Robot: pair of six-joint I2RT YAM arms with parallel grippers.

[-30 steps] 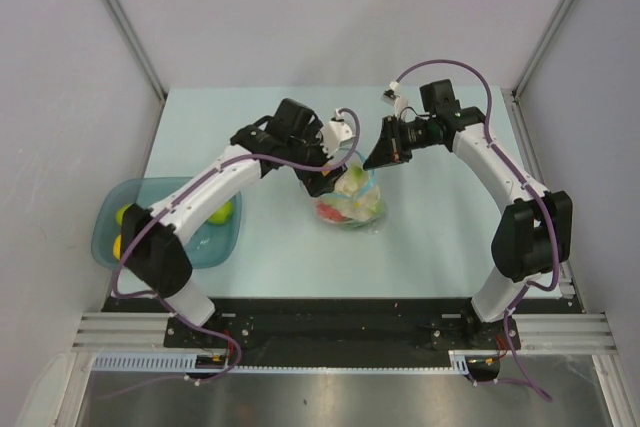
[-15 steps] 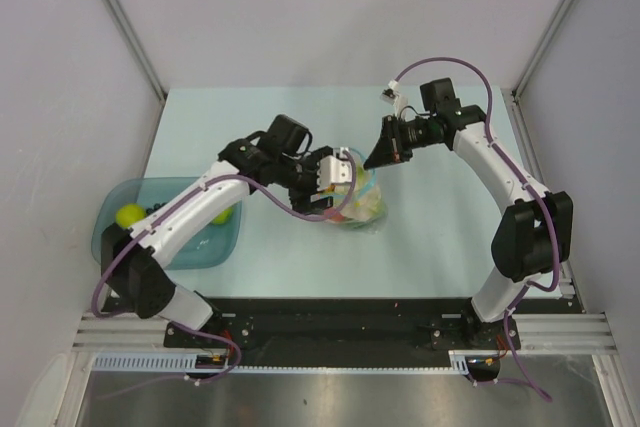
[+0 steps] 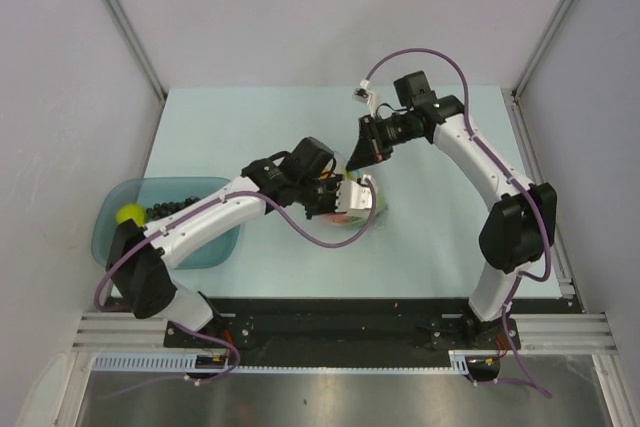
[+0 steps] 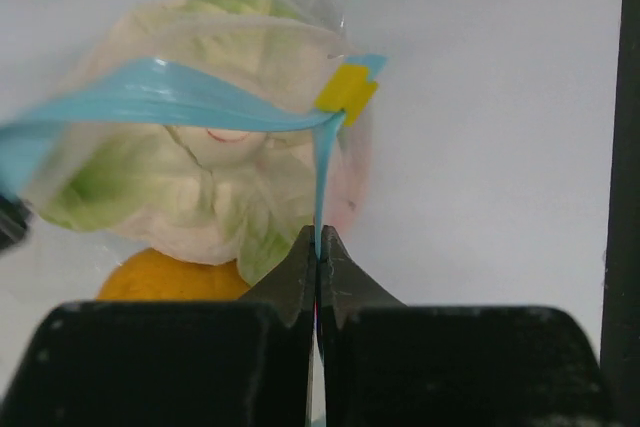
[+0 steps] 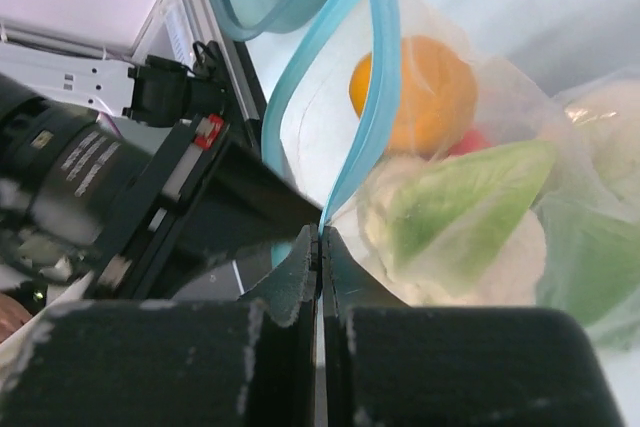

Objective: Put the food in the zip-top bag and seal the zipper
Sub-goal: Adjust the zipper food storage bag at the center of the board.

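The zip-top bag (image 3: 367, 209) lies mid-table, clear and crinkly, holding the food: pale lettuce (image 4: 200, 182), an orange fruit (image 5: 415, 92) and something red. Its zipper (image 4: 170, 95) is a light-blue strip with a small yellow tab (image 4: 346, 88). My left gripper (image 4: 319, 243) is shut on the end of that strip, seen from the near side of the bag (image 4: 250, 37). My right gripper (image 5: 321, 235) is shut on the zipper (image 5: 375, 77) from the far side. In the top view the left gripper (image 3: 345, 191) and right gripper (image 3: 357, 160) meet over the bag's mouth.
A teal bowl (image 3: 215, 243) sits at the table's left edge under my left arm, with a yellow-green fruit (image 3: 128, 214) in it. Grey walls close in the table on three sides.
My left gripper swung round from above the bag to its near side and closed on the zipper's end. The right gripper shifted left, still shut on the strip.
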